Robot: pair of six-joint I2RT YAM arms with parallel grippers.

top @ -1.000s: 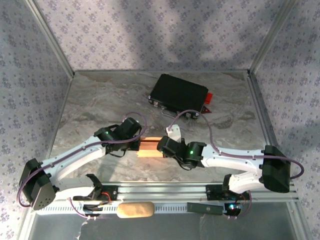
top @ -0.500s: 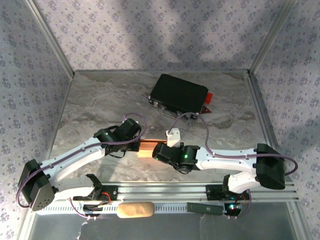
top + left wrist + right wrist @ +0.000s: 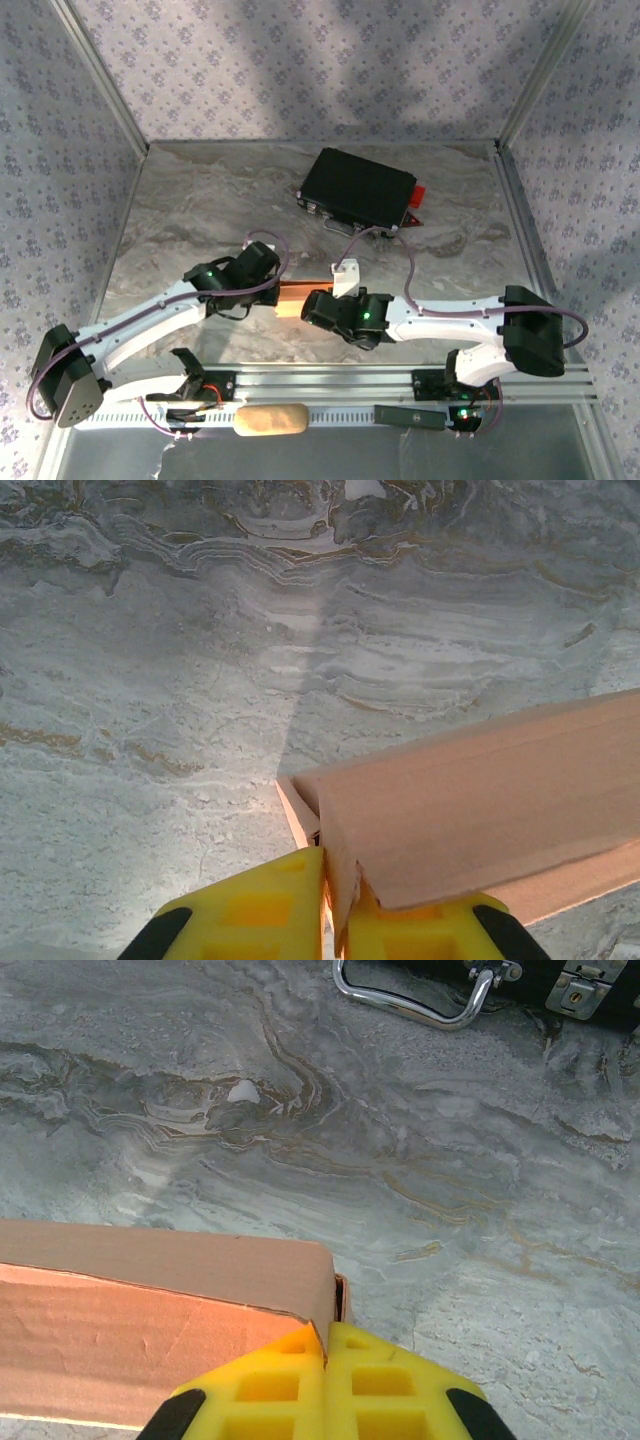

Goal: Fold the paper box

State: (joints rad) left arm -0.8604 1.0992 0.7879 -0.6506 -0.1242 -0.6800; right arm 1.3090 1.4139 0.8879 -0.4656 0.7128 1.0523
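**Overhead view.** The paper box point(image 3: 300, 297), salmon-tan cardboard, lies on the marbled counter point(image 3: 200, 210) a little toward 6 o'clock from centre. Its long axis runs from 9 to 3 o'clock. The left pincer point(image 3: 276, 290) meets its 9 o'clock end and the right pincer point(image 3: 314, 306) its 3 o'clock end. The two wrists cover both ends, leaving a short middle strip of the box in sight.

A black case point(image 3: 358, 188) with metal latches lies well apart at about 1 o'clock from the box, with a red piece point(image 3: 415, 200) at its 3 o'clock end. A purple cable point(image 3: 411, 268) arches over the counter between case and box. A tan oblong block point(image 3: 270, 420) rests at 6 o'clock, on the near side of the aluminium rail point(image 3: 330, 382).

**Left wrist view.** The left pincer point(image 3: 335, 920) is nearly closed. Its yellow fingers point(image 3: 250, 920) nip a thin cardboard edge at the box's point(image 3: 480, 810) end, where a flap stands slightly away from the wall.

**Right wrist view.** The right pincer point(image 3: 327, 1380) is fully closed, its yellow fingers point(image 3: 270, 1385) pressed together right at the end corner of the box point(image 3: 150, 1290). Whether any cardboard sits between them cannot be told. At 12 to 1 o'clock, across bare counter, lie the case's chrome handle point(image 3: 415, 1005) and a latch point(image 3: 575, 985).
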